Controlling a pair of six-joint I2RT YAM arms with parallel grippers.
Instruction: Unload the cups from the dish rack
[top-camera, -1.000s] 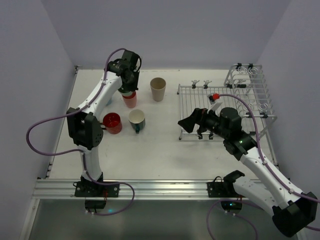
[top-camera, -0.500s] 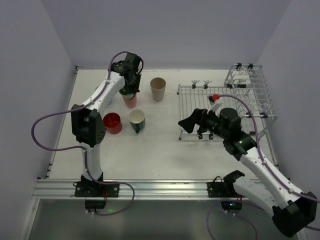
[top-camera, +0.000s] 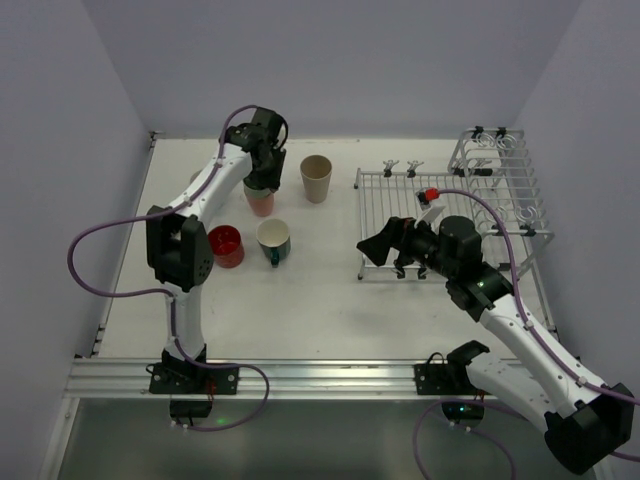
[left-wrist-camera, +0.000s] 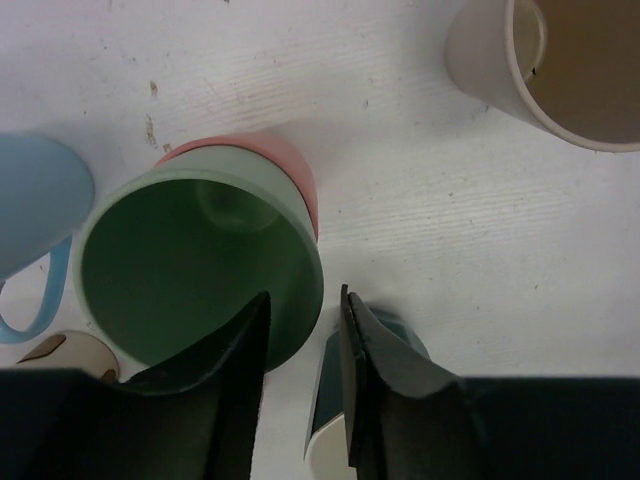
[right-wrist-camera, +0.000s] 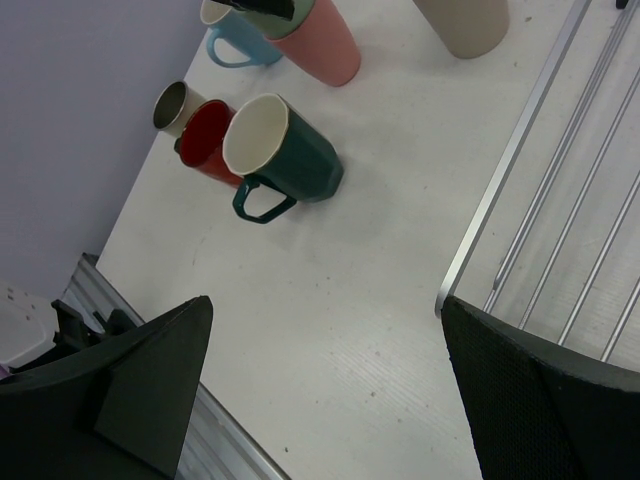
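A sage green cup (left-wrist-camera: 190, 270) sits nested inside a pink cup (left-wrist-camera: 290, 165) (top-camera: 260, 203) at the back left of the table. My left gripper (left-wrist-camera: 305, 295) (top-camera: 263, 180) hangs over them. Its jaws are slightly parted astride the green rim, one finger inside the cup and one outside, with bare table showing in the gap. Around them stand a beige cup (top-camera: 316, 178), a light blue mug (left-wrist-camera: 35, 200), a teal mug (top-camera: 273, 240) and a red mug (top-camera: 225, 246). The dish rack (top-camera: 450, 190) lies on the right. My right gripper (top-camera: 385, 250) (right-wrist-camera: 325, 300) hovers wide open at its near left corner, holding nothing.
A small tan cup (right-wrist-camera: 172, 105) stands beside the red mug. Black clamps sit on the rack's back rail. The raised wire loops (top-camera: 500, 170) are at the far right. Purple walls close in the left, back and right.
My left gripper has shifted down over the pink cup, setting the green cup into it, and its jaws have parted from shut. The right arm has not moved.
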